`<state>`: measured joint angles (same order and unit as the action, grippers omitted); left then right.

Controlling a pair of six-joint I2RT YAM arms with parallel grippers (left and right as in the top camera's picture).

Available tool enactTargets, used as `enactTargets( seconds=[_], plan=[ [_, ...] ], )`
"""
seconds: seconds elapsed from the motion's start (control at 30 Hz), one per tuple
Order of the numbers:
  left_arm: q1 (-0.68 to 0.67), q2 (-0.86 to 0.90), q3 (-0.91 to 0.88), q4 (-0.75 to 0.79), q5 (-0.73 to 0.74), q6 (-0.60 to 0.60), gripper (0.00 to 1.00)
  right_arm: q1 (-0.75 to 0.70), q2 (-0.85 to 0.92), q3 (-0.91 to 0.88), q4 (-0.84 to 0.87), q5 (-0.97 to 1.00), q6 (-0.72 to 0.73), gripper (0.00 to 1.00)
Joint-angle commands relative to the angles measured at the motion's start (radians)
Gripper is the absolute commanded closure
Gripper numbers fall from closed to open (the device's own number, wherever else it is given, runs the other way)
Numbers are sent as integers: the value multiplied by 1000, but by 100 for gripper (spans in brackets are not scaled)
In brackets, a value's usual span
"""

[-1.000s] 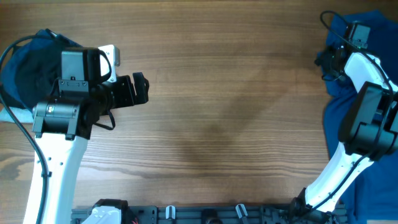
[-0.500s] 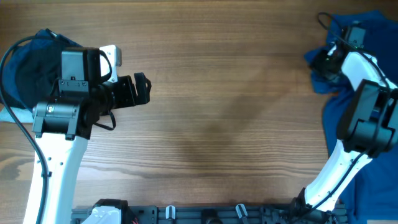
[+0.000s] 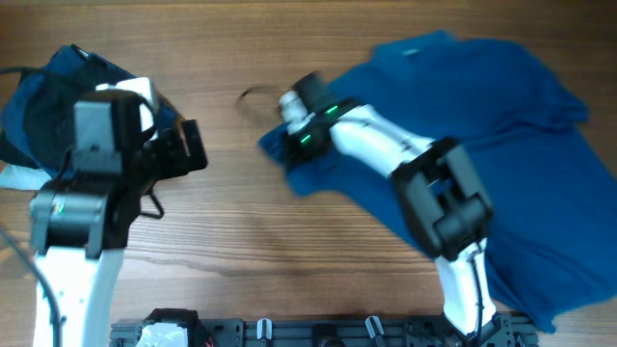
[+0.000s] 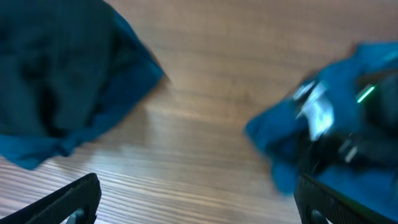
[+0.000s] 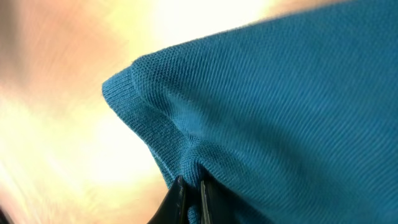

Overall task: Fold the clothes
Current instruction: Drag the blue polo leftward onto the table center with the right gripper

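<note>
Dragged leftward across the wooden table (image 3: 289, 251), the polo shirt (image 3: 501, 106) sits pinched in the right gripper (image 5: 189, 190); left gripper (image 4: 196, 193) wide.

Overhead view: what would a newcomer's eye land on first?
The blue polo shirt sprawls over the right half of the table, with one edge bunched near the centre. The right gripper is shut on that bunched edge. At the far left lies a dark blue bundle, and beside it the left gripper is open and empty above bare wood.
</note>
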<state>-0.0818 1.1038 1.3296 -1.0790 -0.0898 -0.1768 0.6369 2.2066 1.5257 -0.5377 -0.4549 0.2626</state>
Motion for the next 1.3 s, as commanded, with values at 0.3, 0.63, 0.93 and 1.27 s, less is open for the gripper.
enactTargets(
  seconds=[0.3,0.63,0.93,1.27],
  plan=[
    [24,-122,32,26,8,12,0,208,-170,15,-90,204,-159,69],
    [-36,299,32,0,280,13,14,-234,-463,15,-310,302,89,30],
    [-121,798,32,57,279,96,39,-542,-470,15,-532,298,83,29],
    [-186,943,25,106,143,107,85,-637,-470,15,-550,300,51,28]
  ],
)
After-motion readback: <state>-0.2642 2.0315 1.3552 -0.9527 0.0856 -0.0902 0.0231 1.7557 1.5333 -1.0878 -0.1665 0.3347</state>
